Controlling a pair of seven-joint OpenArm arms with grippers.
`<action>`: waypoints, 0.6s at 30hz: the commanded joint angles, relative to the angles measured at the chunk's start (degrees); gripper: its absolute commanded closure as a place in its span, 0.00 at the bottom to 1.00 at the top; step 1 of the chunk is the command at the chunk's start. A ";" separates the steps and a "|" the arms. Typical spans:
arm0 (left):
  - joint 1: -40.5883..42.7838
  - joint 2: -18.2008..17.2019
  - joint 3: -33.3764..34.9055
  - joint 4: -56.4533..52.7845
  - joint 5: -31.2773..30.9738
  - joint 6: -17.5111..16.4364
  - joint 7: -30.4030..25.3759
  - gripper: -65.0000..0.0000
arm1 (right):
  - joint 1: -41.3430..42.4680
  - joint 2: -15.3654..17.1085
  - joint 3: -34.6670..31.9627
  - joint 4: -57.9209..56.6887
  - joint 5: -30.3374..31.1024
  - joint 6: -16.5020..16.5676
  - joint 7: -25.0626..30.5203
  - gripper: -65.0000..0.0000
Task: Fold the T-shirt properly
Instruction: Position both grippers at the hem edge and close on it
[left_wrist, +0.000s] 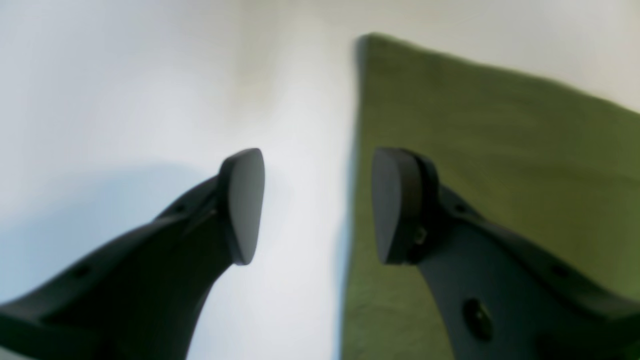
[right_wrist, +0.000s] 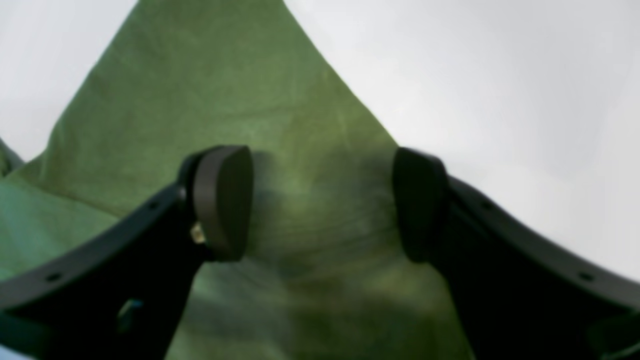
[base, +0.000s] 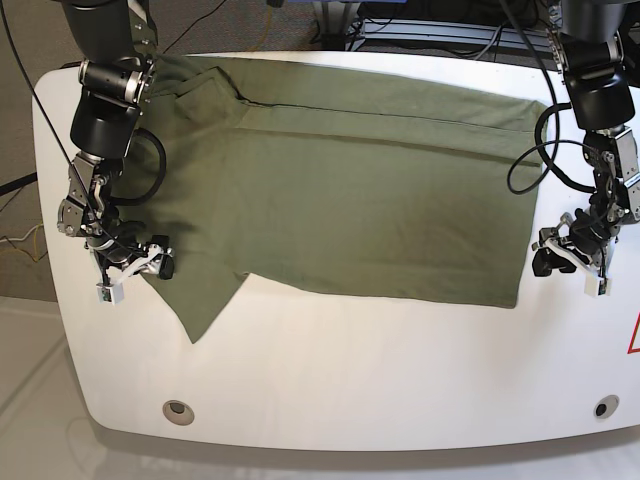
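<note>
Both wrist views are soft with blur, so the weave and seams of the T-shirt (base: 340, 190) cannot be read there, and its cloth runs off the bottom and right edges of the left wrist view and the top and bottom of the right wrist view. In the base view the right gripper (base: 135, 268) sits over the T-shirt's sleeve edge, too small to tell whether it touches the cloth. The left gripper (base: 565, 255), just beside the T-shirt's hem corner, is equally small. The collar end lies partly behind the right arm (base: 105, 110).
</note>
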 joint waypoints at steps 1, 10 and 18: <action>-1.73 -1.14 -0.93 -0.44 -0.73 0.13 -1.23 0.50 | 1.55 0.83 0.38 1.00 0.68 0.56 0.39 0.36; -0.45 -1.07 -2.18 -0.30 -1.30 0.04 -1.69 0.49 | 1.59 0.38 0.63 0.93 0.34 -0.02 0.69 0.35; -0.28 -1.04 -1.89 -0.21 -0.87 -0.02 -2.09 0.47 | 1.31 -0.87 0.34 0.40 0.07 -0.09 1.84 0.35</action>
